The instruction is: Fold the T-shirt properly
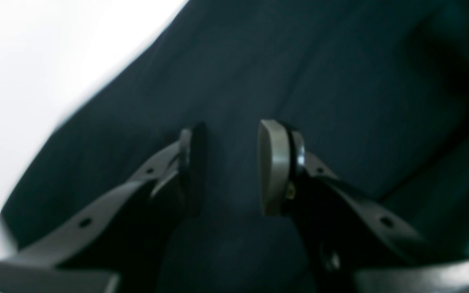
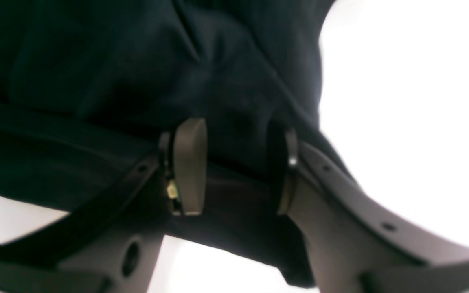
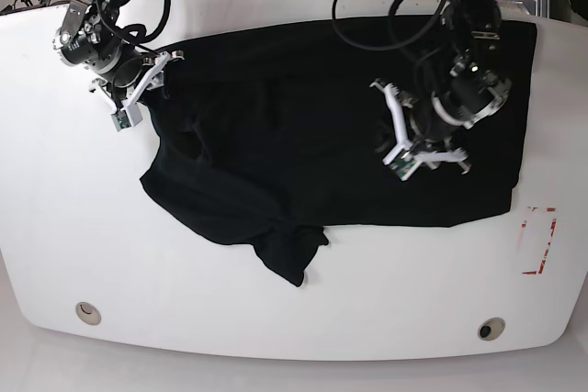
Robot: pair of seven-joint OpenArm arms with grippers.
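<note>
You have no readable writing anywhere. Your right pincer (image 2: 236, 167) stands partly open astride a bunched fold at the edge of the plain black cloth T-shirt (image 3: 303, 144), which lies spread on the white tabletop (image 3: 73, 227). Your left pincer (image 1: 230, 167) hangs partly open over flat cloth; whether it touches is blurred.

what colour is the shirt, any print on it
Plain black shirt, no print visible; base view shows it best.

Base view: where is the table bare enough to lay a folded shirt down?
Bare table runs along the near edge below the T-shirt, and on the view's left. The far side is crowded by both arms, right gripper and left gripper.
</note>
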